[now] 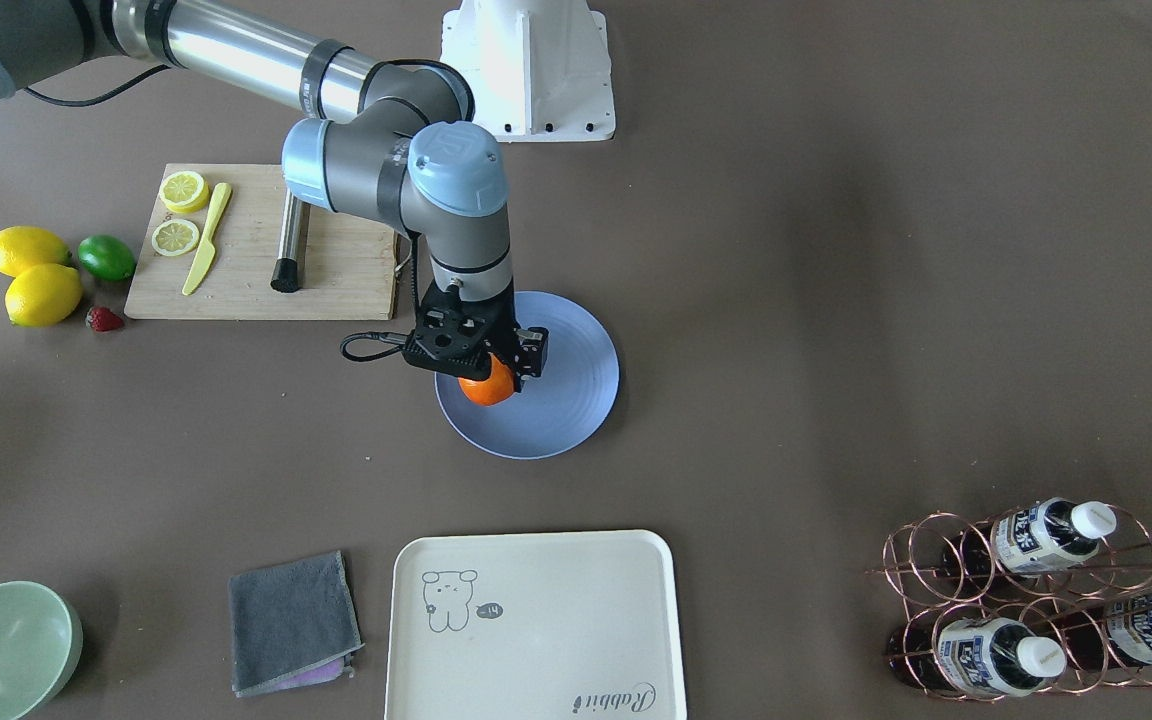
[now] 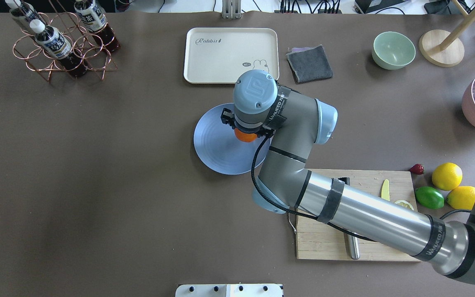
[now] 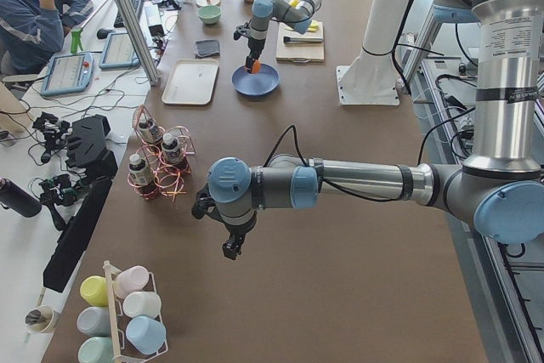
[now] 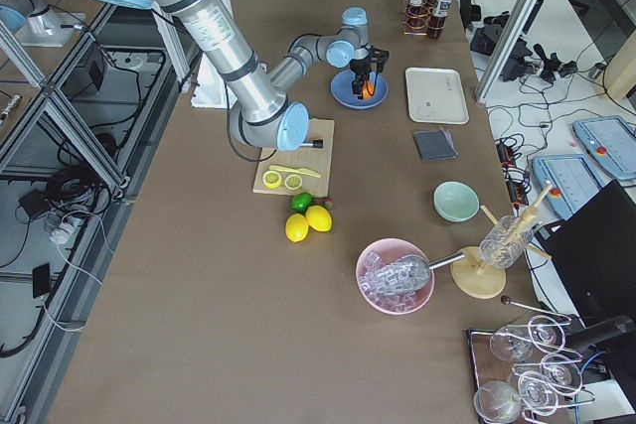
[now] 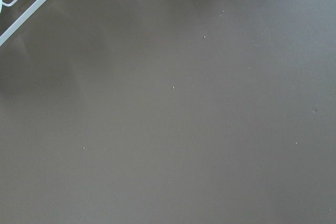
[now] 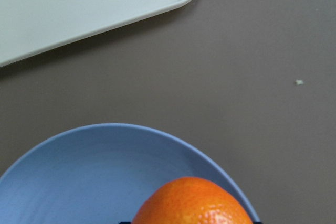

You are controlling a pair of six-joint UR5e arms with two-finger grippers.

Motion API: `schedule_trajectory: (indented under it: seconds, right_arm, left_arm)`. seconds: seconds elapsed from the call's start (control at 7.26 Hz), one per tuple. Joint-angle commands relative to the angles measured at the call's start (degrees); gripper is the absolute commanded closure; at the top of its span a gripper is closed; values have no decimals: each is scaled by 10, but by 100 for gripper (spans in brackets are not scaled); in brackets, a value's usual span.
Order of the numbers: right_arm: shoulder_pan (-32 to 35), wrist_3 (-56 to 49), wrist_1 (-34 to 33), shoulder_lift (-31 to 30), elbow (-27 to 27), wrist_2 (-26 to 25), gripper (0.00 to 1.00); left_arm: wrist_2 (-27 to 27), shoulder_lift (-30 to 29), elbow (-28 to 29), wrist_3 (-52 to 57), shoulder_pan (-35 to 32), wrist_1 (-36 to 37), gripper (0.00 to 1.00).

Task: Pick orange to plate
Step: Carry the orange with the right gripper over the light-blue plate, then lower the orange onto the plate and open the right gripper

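The orange [image 1: 487, 386] sits between the fingers of my right gripper [image 1: 489, 372], which is shut on it. It is over the side of the pale blue plate [image 1: 568, 400] that faces the cutting board; whether it touches the plate I cannot tell. The overhead view shows the orange [image 2: 244, 135] peeking out under the wrist, above the plate [image 2: 217, 150]. In the right wrist view the orange [image 6: 193, 203] is low in frame over the plate's rim [image 6: 94, 169]. My left gripper [image 3: 231, 250] hangs over bare table far from the plate; I cannot tell its state.
A wooden cutting board [image 1: 341, 275] with lemon slices, a yellow knife and a steel rod lies beside the plate. Two lemons [image 1: 28, 250], a lime [image 1: 106, 257] and a strawberry lie past it. Cream tray [image 1: 536, 640], grey cloth [image 1: 291, 620], green bowl [image 1: 1, 650], bottle rack [image 1: 1036, 600].
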Motion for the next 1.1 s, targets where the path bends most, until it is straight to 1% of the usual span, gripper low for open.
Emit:
schedule_trajectory:
  seconds: [0.0,0.28,0.41,0.55,0.69,0.83,0.96]
  right_arm:
    - [-22,5,-11,20,-19,-11,100]
    - [-27,-2,-19,23,-19,-15,100]
    - [-28,-5,-19,25,-20,-18,3]
    - [-30,-11,-19,28,-19,-32,0]
    - [-25,-43,-19,28,-19,-33,0]
    - [-8,-66,-25,28,-15,-27,0]
    - [21,-94,-43,27,-1,2,0]
  left_arm:
    - [0,10,0,0,0,-8,1]
    - [0,12,0,0,0,-8,1]
    - [0,12,0,0,0,-8,1]
    - [0,12,1,0,0,-8,1]
    - [0,12,1,0,0,-8,2]
    - [0,16,1,0,0,-8,1]
    - [0,19,1,0,0,-8,1]
